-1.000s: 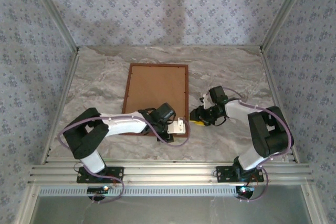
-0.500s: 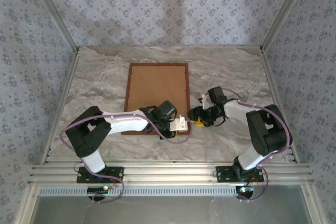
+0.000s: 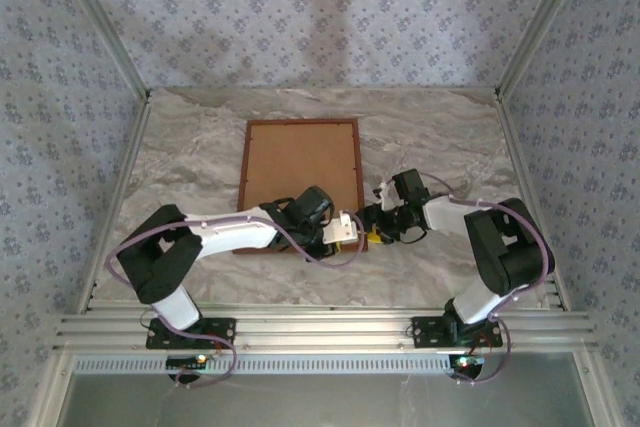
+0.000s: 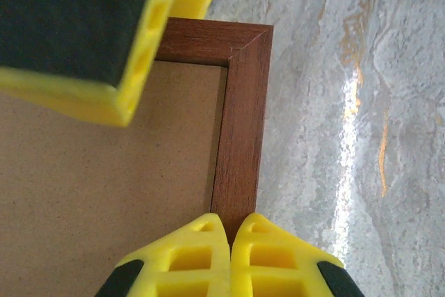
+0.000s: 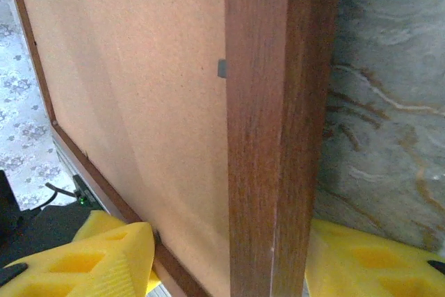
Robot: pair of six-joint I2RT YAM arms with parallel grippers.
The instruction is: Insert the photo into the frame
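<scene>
Marble-veined table (image 3: 430, 127), smooth and glossy. Left gripper (image 4: 229, 241) closed, ribbed yellow tips pressed together over frame (image 4: 240, 144) rail. Right gripper (image 5: 229, 255) parted, astride adjoining reddish-brown wooden rail. Frame flat at table centre, matte brown backing (image 3: 300, 172) upward.

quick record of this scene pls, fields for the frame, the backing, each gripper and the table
frame: reddish-brown wood, lying on the table, back side up
backing board: plain brown, sitting inside the frame
left gripper: shut, fingertips together over the frame's near rail near its right corner
right gripper: open, one finger on either side of the frame's right rail
table: grey marbled top
</scene>
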